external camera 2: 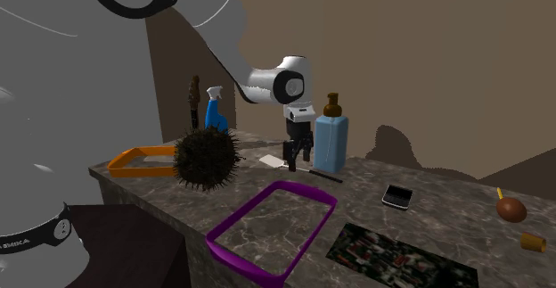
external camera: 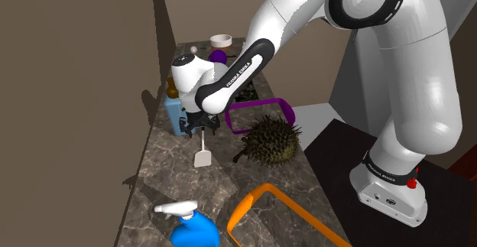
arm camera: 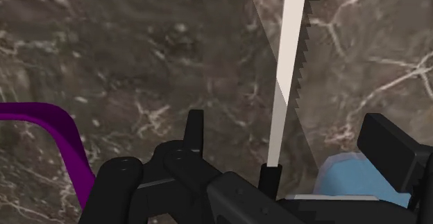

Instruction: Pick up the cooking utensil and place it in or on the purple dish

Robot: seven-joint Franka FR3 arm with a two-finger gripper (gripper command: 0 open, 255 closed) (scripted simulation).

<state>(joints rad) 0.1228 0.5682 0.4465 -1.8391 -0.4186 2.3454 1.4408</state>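
White spatula (external camera: 202,158), spiky fruit (external camera: 267,141) beside purple tray (external camera: 264,102), blue bottle (external camera 2: 328,144) by tool (external camera: 202,128)

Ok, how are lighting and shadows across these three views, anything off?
Shoulder view: evenly lit, with small dark shadows on the wall. Second exterior view: dim, the near arm a flat grey mass in front. Wrist view: the spatula casts a shadow with a jagged, stair-stepped edge on the counter.

Counter (external camera: 164,169), perhaps marble: spatula (external camera: 202,157), purple tray (external camera: 260,102)
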